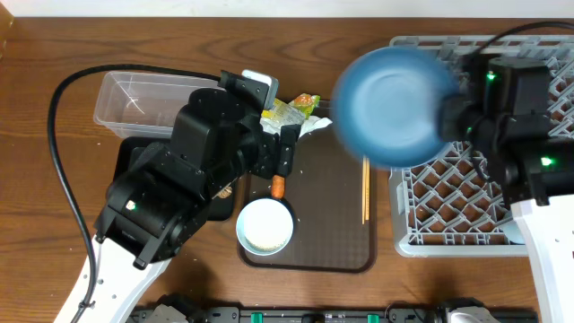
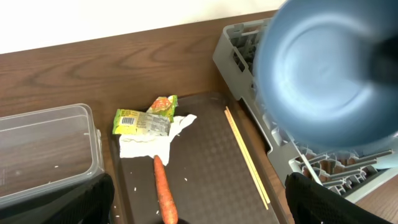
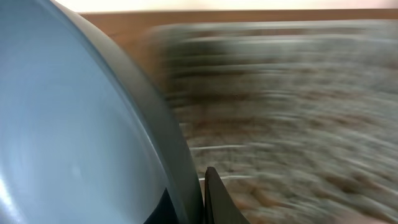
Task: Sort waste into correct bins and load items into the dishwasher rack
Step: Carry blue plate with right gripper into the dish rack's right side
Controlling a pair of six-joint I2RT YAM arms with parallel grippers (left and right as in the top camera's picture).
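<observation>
My right claw (image 1: pixel 448 118) is clamped on the rim of the dark-blue plate (image 1: pixel 395 108). The plate hangs in the air, blurred. Its right edge is in my grip and the rest reaches out to the left of the claw, above the left edge of the grey dishwasher rack (image 1: pixel 466 211), which stands at the right side of the table (image 1: pixel 54 36). From the right wrist, the plate fills the left of the view, with one finger (image 3: pixel 214 199) against its rim.

My left claw (image 2: pixel 199 193) is spread wide apart and holds nothing. It hangs over the dark-brown tray (image 1: pixel 323 224) in the middle of the table. Just below it lies the carrot (image 2: pixel 163 190), its far end touching the white napkin (image 2: pixel 146 148), and the green-yellow wrapper (image 2: pixel 143 121) lies on that napkin. The chopsticks (image 2: pixel 247 155) lie side by side along the tray's right side. The white bowl (image 1: pixel 265 224) sits at the tray's near left corner. The clear tub (image 1: pixel 143 97) stands toward the table's far left corner.
</observation>
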